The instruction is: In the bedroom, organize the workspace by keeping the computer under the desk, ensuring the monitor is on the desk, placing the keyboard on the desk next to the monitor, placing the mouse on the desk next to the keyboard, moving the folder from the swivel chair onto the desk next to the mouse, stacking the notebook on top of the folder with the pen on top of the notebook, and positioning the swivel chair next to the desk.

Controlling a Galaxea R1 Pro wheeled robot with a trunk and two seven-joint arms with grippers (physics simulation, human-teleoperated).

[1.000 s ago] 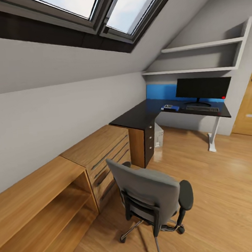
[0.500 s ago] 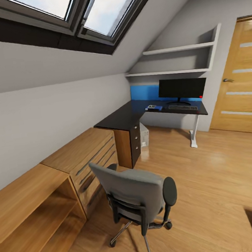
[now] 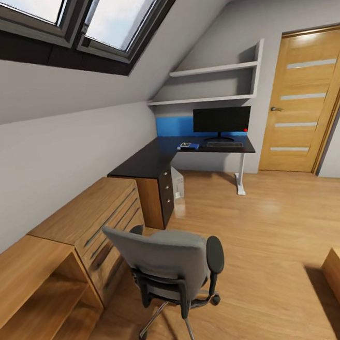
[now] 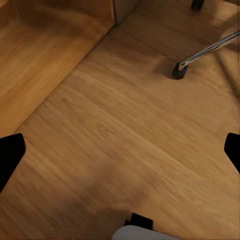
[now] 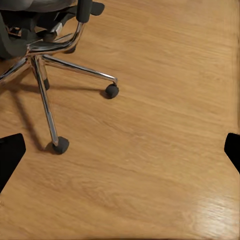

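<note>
Whole head view now swung rightward, grey upholstered swivel chair (image 3: 171,266) well apart from glossy black-topped desk (image 3: 153,160), meaning chair step undone; both jaws spread wide, empty.

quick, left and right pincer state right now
Left pincer: open, fingertips spread wide at the frame edges, nothing between them, only floor below.
Right pincer: open, empty, over floor near the swivel chair base.

Glossy black desk (image 3: 153,161), grey cloth swivel chair (image 3: 166,261) (chrome base), wood floor (image 3: 258,224).
</note>
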